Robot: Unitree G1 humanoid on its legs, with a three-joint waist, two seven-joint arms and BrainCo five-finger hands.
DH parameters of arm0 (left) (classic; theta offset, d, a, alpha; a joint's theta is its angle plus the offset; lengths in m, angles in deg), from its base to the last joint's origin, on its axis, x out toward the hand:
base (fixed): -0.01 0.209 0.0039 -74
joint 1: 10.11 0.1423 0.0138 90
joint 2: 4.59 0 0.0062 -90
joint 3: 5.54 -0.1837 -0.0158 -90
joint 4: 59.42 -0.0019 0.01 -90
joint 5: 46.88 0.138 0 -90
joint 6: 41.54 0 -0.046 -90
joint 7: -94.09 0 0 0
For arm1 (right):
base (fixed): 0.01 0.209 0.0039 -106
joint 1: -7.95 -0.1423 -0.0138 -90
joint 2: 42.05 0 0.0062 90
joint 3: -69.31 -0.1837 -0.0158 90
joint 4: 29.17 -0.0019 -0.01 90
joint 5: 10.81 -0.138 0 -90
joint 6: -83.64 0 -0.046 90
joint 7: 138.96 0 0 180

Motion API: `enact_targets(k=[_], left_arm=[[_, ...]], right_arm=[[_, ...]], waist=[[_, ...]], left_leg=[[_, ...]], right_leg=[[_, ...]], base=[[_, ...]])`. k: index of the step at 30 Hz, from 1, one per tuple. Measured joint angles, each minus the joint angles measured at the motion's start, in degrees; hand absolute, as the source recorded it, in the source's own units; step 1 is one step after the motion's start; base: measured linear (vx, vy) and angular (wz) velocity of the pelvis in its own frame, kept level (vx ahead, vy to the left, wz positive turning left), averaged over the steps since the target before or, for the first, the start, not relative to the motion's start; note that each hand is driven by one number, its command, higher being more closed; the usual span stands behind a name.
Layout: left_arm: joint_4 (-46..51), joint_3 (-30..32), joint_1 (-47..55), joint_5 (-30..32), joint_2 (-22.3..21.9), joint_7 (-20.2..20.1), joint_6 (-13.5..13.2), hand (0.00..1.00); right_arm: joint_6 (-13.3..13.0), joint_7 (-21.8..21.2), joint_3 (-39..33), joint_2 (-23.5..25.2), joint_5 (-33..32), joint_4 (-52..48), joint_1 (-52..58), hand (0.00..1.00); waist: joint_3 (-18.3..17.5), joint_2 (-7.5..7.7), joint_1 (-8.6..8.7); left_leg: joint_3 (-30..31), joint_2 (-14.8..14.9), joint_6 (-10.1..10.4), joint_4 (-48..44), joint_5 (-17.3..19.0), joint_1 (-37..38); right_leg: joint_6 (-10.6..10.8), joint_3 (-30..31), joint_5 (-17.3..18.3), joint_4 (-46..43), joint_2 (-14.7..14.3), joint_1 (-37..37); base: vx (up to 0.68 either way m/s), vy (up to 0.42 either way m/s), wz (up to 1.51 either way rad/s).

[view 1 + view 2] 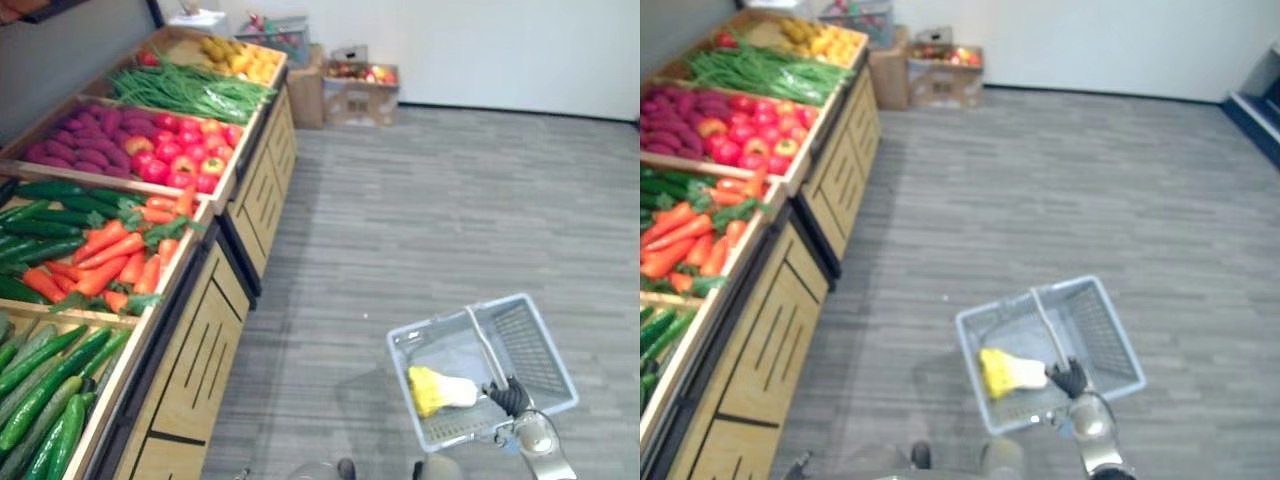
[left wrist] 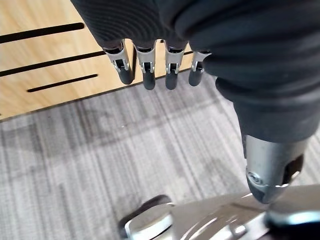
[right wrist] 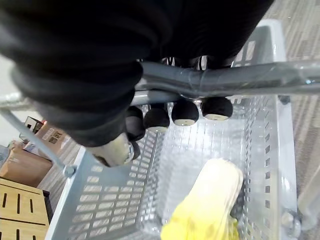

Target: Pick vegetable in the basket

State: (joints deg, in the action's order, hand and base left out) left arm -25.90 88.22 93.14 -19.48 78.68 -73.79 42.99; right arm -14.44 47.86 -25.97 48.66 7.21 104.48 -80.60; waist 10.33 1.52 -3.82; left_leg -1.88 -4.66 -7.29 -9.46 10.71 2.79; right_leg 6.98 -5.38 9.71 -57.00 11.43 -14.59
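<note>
Fig.: R hand (image 1: 510, 397) curled round handle (image 3: 235, 80) of basket (image 1: 545, 345); yellow veg (image 1: 432, 390) already inside. L hand (image 2: 150, 30) relaxed, empty. Next, probably: you turn to stand (image 1: 200, 350), reach w/ L for another veg.

Cannot name the contents of the far cardboard boxes (image 1: 360, 85); cropped at an edge: cucumbers (image 1: 40, 400), yellow vegetable (image 3: 207, 210); partly behind the basket handle (image 3: 225, 80): fingers (image 3: 185, 111) of the right hand (image 3: 90, 75).

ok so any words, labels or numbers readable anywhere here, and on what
No text can be read.
brown cardboard boxes by the far wall: any print is too blurred to read.
grey plastic basket held by the right hand, wooden produce stand: no labels visible.
</note>
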Motion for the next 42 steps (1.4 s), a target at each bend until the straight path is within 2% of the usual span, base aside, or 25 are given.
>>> enact_targets(k=[2, 4, 5, 8, 9, 10, 12, 14, 15, 18, 20, 21, 23, 24, 25, 30, 32, 33, 34, 35, 36, 37, 39, 40, 42], left_arm=[[0.14, 0.77, -0.72, -0.19, -0.04, 0.12, 0.04, 0.00], [0.71, 1.51, -1.40, -0.21, 0.01, 0.40, 0.01, 0.00], [0.68, 1.93, -1.66, -0.21, -0.01, 0.45, 0.01, 0.00], [0.60, 3.59, -1.00, -0.25, -0.11, 1.05, -0.02, 0.00], [0.34, 4.92, -1.05, -0.29, -0.14, 1.27, 0.33, 0.00], [0.11, 5.24, -0.96, -0.29, -1.29, 1.22, 0.59, 0.00], [-0.36, 5.67, -0.99, -0.29, -2.61, 1.23, 0.64, 0.00], [-0.57, 5.84, -1.30, -0.50, -3.37, 1.36, 0.68, 0.00], [-0.47, 6.17, -1.64, -1.64, -2.53, 1.49, 0.67, 0.00], [0.14, 6.40, -2.40, -2.34, -1.77, 1.65, 1.05, 0.00], [0.45, 6.76, -2.34, -2.39, -1.93, 1.68, 1.09, 0.00], [0.38, 6.72, -2.27, -2.35, -2.24, 1.58, 1.27, 0.00], [-0.35, 6.78, -1.78, -2.34, -3.14, 1.51, 2.02, 0.00], [-0.82, 6.96, -1.20, -2.32, -3.86, 1.42, 2.45, 0.00], [-1.39, 7.50, -0.53, -2.33, -4.38, 1.32, 2.57, 0.00], [-1.69, 7.88, -0.82, -2.22, -4.26, 1.31, 3.07, 0.00], [-1.83, 7.83, -0.74, -1.96, -4.46, 1.11, 3.11, 0.00], [-1.83, 7.59, -0.41, -1.95, -4.56, 1.09, 3.10, 0.00], [-1.81, 7.13, -0.19, -1.96, -4.17, 1.06, 3.08, 0.00], [-1.71, 6.50, -0.22, -1.96, -3.38, 1.07, 3.17, 0.00], [-1.63, 5.98, -0.24, -1.96, -2.60, 1.06, 3.21, 0.00], [-1.54, 5.69, -0.24, -1.96, -2.08, 1.10, 3.24, 0.00], [-0.88, 5.72, -0.54, -2.00, -0.96, 1.18, 3.53, 0.00], [-0.55, 6.03, -0.80, -2.16, -0.59, 1.22, 3.55, 0.00], [-0.56, 7.47, -1.36, -2.45, -0.98, 1.22, 3.53, 0.00]], right_arm=[[-0.09, 0.01, -1.42, -0.06, 0.01, -0.01, -0.06, 1.00], [0.04, 0.07, -3.60, -0.11, -0.02, 0.03, 0.49, 1.00], [0.25, 0.07, -4.11, -0.01, -0.03, 0.06, 0.58, 1.00], [0.82, 0.03, -5.48, 0.83, -0.07, 1.12, 1.74, 1.00], [0.82, 0.05, -5.74, 0.58, -0.07, 1.79, 2.05, 1.00], [1.23, 0.04, -6.36, 0.21, -0.08, 2.33, 1.61, 1.00], [1.20, 0.00, -6.77, -0.37, -0.08, 2.29, 1.19, 1.00], [1.61, 0.02, -7.21, -0.78, -0.11, 2.33, 1.81, 1.00], [1.63, 0.10, -7.88, -0.87, -0.12, 2.38, 3.21, 1.00], [1.61, 0.36, -11.36, -1.95, -0.80, 2.99, 4.56, 1.00], [1.66, 0.51, -13.63, -2.03, -1.16, 4.39, 4.39, 1.00], [2.04, 0.49, -14.50, -2.02, -1.20, 5.21, 4.34, 1.00], [2.41, 0.48, -14.73, -1.99, -1.19, 6.71, 3.54, 1.00], [2.65, 0.47, -14.88, -1.94, -1.18, 7.19, 3.05, 1.00], [2.72, 0.48, -15.17, -1.41, -1.18, 8.44, 2.43, 1.00], [2.70, 0.44, -14.62, -0.63, -1.14, 9.10, -0.03, 1.00], [2.68, 0.45, -14.41, -0.40, -1.13, 9.59, -0.09, 1.00], [2.66, 0.47, -14.41, -0.23, -1.14, 10.67, -0.18, 1.00], [2.67, 0.47, -14.39, 0.44, -1.14, 11.33, 0.04, 1.00], [2.68, 0.46, -14.00, 1.35, -1.11, 11.33, 0.52, 1.00], [2.70, 0.46, -13.92, 2.06, -1.12, 11.34, 0.93, 1.00], [2.71, 0.49, -13.93, 2.46, -1.16, 11.38, 1.08, 1.00], [2.70, 0.49, -14.06, 3.14, -1.20, 11.98, 1.58, 1.00], [2.59, 0.50, -14.72, 3.14, -1.26, 12.78, 1.70, 1.00], [2.48, 0.54, -16.64, 3.17, -2.68, 14.04, 1.91, 1.00]], waist=[[-0.13, 0.11, 0.63], [-1.02, 0.96, 0.95], [-1.27, 1.23, 0.87], [-3.41, 2.55, 1.14], [-4.19, 2.06, 1.22], [-4.73, -0.18, 1.09], [-4.70, -1.75, 1.30], [-3.76, -1.59, 1.40], [-3.26, -0.82, 0.98], [-3.19, -0.57, 0.92], [-3.15, -0.73, 1.02], [-3.13, -0.81, 0.87], [-3.16, -0.96, 0.05], [-3.14, -1.52, -0.42], [-3.12, -1.65, -1.33], [-2.52, -0.28, -1.22], [-2.35, -0.04, -1.20], [-2.57, -0.47, -1.25], [-2.60, -0.35, -0.98], [-2.33, 0.39, -0.64], [-2.13, 1.03, 0.05], [-2.24, 0.70, 0.57], [-1.79, 1.43, 1.69], [-1.56, 1.71, 1.73], [-1.61, 1.59, 2.08]], left_leg=[[3.00, 0.36, 0.86, -0.83, 1.07, 1.40], [6.81, 0.44, 2.69, -1.56, 3.13, 1.65], [7.96, 0.43, 3.61, -1.78, 3.68, 1.77], [12.37, 2.03, 7.86, -2.33, 6.64, 3.68], [14.17, 3.46, 9.14, -4.50, 8.42, 3.34], [15.50, 6.12, 9.62, -8.15, 8.69, 1.53], [14.77, 8.27, 10.91, -16.88, 7.77, -2.29], [7.94, 11.45, 11.24, -29.85, 1.13, -8.03], [1.42, 14.95, 10.77, -35.19, 0.12, -10.23], [-16.55, 21.05, 9.32, -36.36, 0.89, -14.72], [-21.08, 20.68, 9.36, -31.21, 1.01, -16.94], [-21.94, 18.68, 9.59, -24.57, 0.89, -17.80], [-22.59, 15.28, 10.54, -12.91, -1.10, -17.38], [-22.68, 13.63, 10.45, -4.91, -4.42, -16.50], [-22.55, 12.22, 7.32, -0.82, -9.09, -14.69], [-22.81, 8.04, 4.06, -0.62, -7.33, -12.53], [-22.17, 6.91, 4.46, 0.84, -5.42, -10.02], [-21.80, 6.71, 4.27, 1.72, -4.83, -8.62], [-20.78, 6.16, 3.92, 2.33, -4.12, -6.82], [-19.13, 5.44, 3.70, 2.66, -3.59, -5.23], [-17.52, 4.92, 3.58, 3.55, -3.55, -3.49], [-15.99, 4.77, 3.37, 3.95, -3.55, -2.53], [-12.26, 4.89, 2.60, 4.17, -3.07, -0.70], [-10.37, 5.18, 2.83, 4.22, -2.64, 0.31], [-7.37, 5.78, 3.52, 4.28, -1.97, 1.65]], right_leg=[[-1.06, 0.05, 0.80, 15.63, -0.91, -1.66], [1.24, 6.76, -1.14, 38.94, -2.19, -2.49], [1.27, 8.07, -1.87, 42.67, -2.36, -2.45], [-0.37, 6.64, -8.44, 47.05, -2.23, -1.76], [0.55, 4.57, -13.53, 45.75, -2.67, -1.37], [-1.86, 1.30, -11.93, 44.34, -4.69, -0.62], [-3.72, -2.23, -9.68, 44.21, -6.25, 1.50], [-5.28, -7.17, -6.94, 45.32, -6.68, 7.26], [-5.97, -10.06, -6.18, 47.42, -6.58, 11.66], [-5.67, -16.71, -5.22, 52.70, -5.66, 17.86], [-4.98, -19.46, -4.78, 53.94, -5.31, 19.02], [-4.46, -20.86, -4.42, 54.17, -5.13, 19.03], [-3.88, -21.72, -4.09, 54.25, -5.04, 19.00], [-3.25, -22.09, -3.70, 54.13, -5.34, 19.13], [-2.44, -21.43, -3.22, 54.05, -5.20, 19.74], [-0.15, -19.81, -1.95, 52.06, -1.54, 20.60], [1.93, -18.65, -0.62, 43.93, 0.93, 19.35], [2.12, -17.48, -0.51, 36.78, 2.17, 17.31], [4.39, -15.35, -1.87, 25.63, 4.47, 13.62], [6.78, -11.66, -6.42, 15.58, 6.22, 9.68], [6.70, -9.32, -11.84, 9.71, 6.69, 7.11], [7.64, -7.94, -12.90, 6.58, 6.52, 5.81], [5.02, -6.59, -7.51, 1.82, 5.59, 2.42], [3.41, -7.22, -4.30, 3.90, 4.84, 1.42], [1.36, -7.93, -2.22, 13.06, 3.93, 1.30]], base=[[0.33, -0.089, 0.87], [0.43, -0.198, 0.92], [0.42, -0.241, 1.03], [0.51, -0.382, 1.00], [0.51, -0.398, 0.91], [0.60, -0.477, 0.86], [0.42, -0.386, 0.79], [0.36, -0.341, 1.12], [0.24, -0.238, 0.93], [0.20, -0.233, 1.17], [0.11, -0.074, 0.96], [0.13, -0.006, 0.70], [0.16, 0.045, 0.36], [0.24, 0.147, 0.00], [0.20, 0.133, -0.01], [0.22, 0.118, 0.12], [0.15, 0.082, 0.19], [0.13, 0.118, 0.22], [0.18, 0.123, 0.43], [0.20, 0.106, 0.67], [0.19, 0.043, 0.72], [0.23, 0.015, 0.91], [0.31, -0.042, 0.97], [0.31, -0.109, 0.98], [0.28, -0.128, 0.82]])
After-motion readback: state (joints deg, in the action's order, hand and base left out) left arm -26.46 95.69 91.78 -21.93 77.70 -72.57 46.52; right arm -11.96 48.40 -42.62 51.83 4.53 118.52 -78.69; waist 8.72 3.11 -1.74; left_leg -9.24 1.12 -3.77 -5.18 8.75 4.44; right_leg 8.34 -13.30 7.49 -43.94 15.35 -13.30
